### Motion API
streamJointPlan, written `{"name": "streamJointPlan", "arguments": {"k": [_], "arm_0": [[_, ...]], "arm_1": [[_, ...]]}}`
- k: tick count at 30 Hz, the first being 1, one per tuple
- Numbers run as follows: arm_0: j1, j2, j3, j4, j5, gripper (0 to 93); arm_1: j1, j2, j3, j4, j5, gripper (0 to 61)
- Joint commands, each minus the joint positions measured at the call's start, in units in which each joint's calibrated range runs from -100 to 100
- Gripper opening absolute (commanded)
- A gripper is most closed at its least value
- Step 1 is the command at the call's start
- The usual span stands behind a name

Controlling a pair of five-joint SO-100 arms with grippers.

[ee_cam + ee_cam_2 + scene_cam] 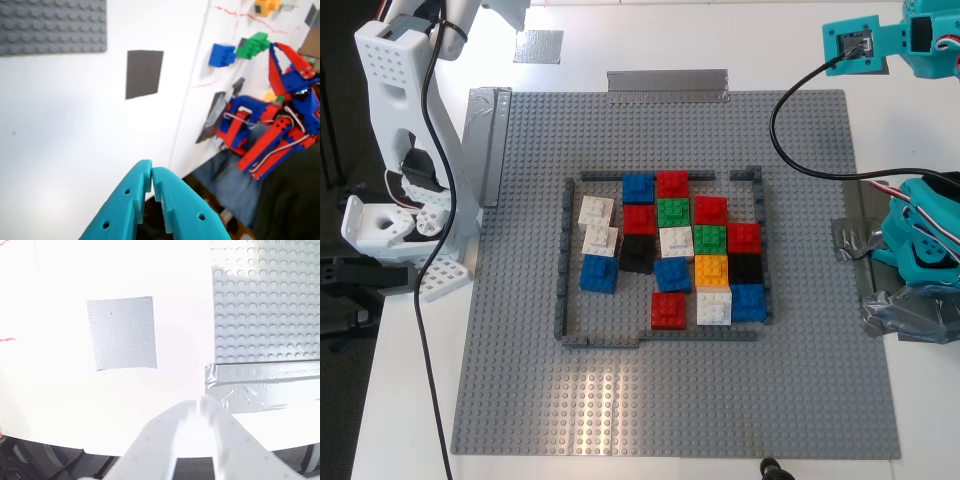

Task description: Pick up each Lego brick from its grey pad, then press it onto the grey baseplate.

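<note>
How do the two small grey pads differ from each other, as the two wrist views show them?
The pad before my first claw is dark charcoal and smooth; the pad before my second claw is light silvery grey, tape-like. The dark pad looks a slanted, narrow quadrilateral; the light pad looks nearly square. Both lie flat on the white table, with no brick on them.

Bright overhead light washed my second wrist view nearly white; glare patches shone on the grey baseplate (620, 400) near the exterior view's bottom. My first tool (151, 172) looked rigid.
</note>
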Motion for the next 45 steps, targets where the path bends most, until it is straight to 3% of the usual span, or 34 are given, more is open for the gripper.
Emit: {"name": "streamJointPlan", "arguments": {"k": [1,45], "arm_0": [[0.44,-0.92,-0.24,-0.79,-0.25,0.0],[-0.14,-0.92,1.84,-0.79,-2.5,0.0]], "arm_1": [[0.68,-1.03,-4.25,0.01,0.24,0.1],[0.46,-1.03,-4.52,0.58,0.1,0.1]]}}
